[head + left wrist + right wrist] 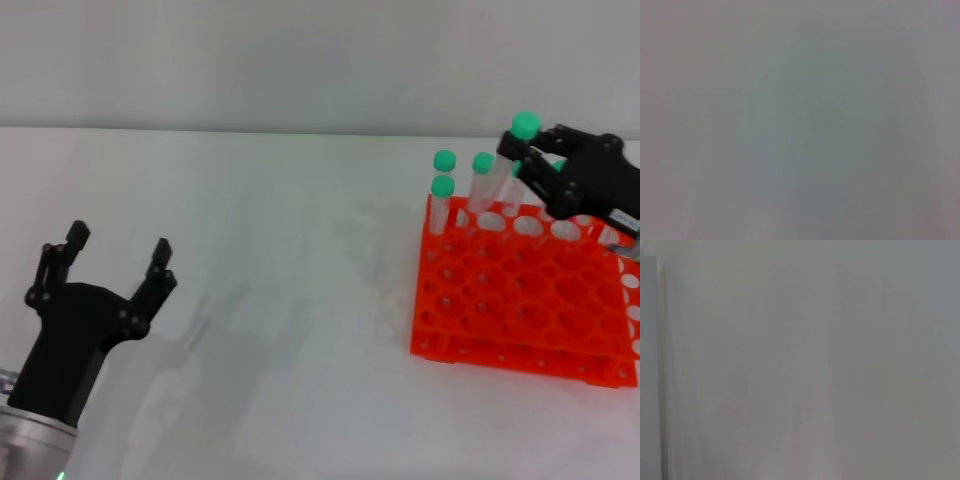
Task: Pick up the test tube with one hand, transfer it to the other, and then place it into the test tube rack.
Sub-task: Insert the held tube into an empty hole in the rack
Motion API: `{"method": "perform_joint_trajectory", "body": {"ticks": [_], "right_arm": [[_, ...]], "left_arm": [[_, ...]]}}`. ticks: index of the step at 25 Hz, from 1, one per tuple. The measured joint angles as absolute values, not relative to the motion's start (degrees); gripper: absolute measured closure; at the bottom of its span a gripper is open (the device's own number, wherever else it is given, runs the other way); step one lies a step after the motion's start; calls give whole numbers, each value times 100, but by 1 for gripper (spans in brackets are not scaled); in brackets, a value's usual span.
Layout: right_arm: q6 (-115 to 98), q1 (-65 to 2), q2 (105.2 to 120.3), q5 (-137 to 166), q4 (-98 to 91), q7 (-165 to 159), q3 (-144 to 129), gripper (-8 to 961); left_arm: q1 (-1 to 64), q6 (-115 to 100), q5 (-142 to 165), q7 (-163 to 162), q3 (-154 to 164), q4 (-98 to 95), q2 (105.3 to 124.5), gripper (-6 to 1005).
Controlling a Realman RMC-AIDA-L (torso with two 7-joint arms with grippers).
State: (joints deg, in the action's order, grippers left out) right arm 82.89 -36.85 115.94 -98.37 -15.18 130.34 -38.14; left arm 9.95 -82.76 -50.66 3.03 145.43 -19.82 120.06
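In the head view my right gripper [520, 158] is at the far right, above the back rows of the orange-red test tube rack [520, 300]. It is shut on a clear test tube [525, 126] with a green cap, held tilted with the cap above the fingers. The tube's lower part shows below the fingers, slanting down to the left. My left gripper [118, 245] is open and empty at the near left of the table, far from the rack. Both wrist views show only blank grey.
Three other green-capped tubes [444, 160] stand in the rack's back left holes, right next to the held tube. The rack sits on a white table [280, 300], and its right end runs out of view.
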Motion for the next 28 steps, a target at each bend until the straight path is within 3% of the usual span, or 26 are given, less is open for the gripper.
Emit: {"method": "perform_joint_trajectory", "body": {"ticks": [28], "right_arm": [[7118,-4049,11619,-9839,-889,13810,-3997,738]], "left_arm": [[1068,-8225,-5151,1,14599,-1969,12006,105]]}}
